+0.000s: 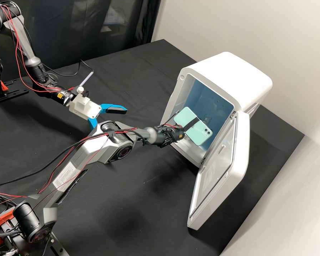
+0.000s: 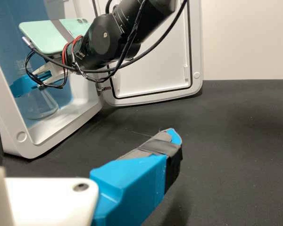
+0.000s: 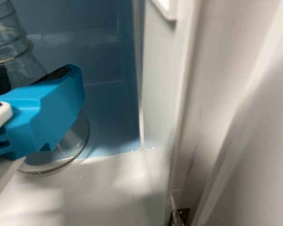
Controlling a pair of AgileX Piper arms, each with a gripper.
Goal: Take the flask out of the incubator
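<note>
Right now the right arm is reaching past the open door [image 1: 220, 170] into the incubator [image 1: 234, 81], which is standing at the right side of the bench [image 1: 138, 199]. The flask [image 2: 37, 104] is upright over the white chamber floor, near the blue back wall. The right gripper [image 2: 34, 83] is sitting at the flask, and one blue finger [image 3: 42, 110] is lying right against the glass. I cannot tell whether the fingers are pressing on it or merely flanking it.

The grasp itself seems to be the step in hand. It is probably going best if the fingers are closing on the narrow part just above the flare, squarely from both sides, so the smooth glass is not twisting or sliding out. The flask will likely need a slight lift over the sill, then a straight pull back along the arm's own line. The mint-green phone [image 1: 193, 126] strapped to the wrist will have to clear the frame and the door.

The left gripper [image 1: 108, 117] is hanging above the bench, well to the left of the incubator, fingers spread wide and holding nothing.
</note>
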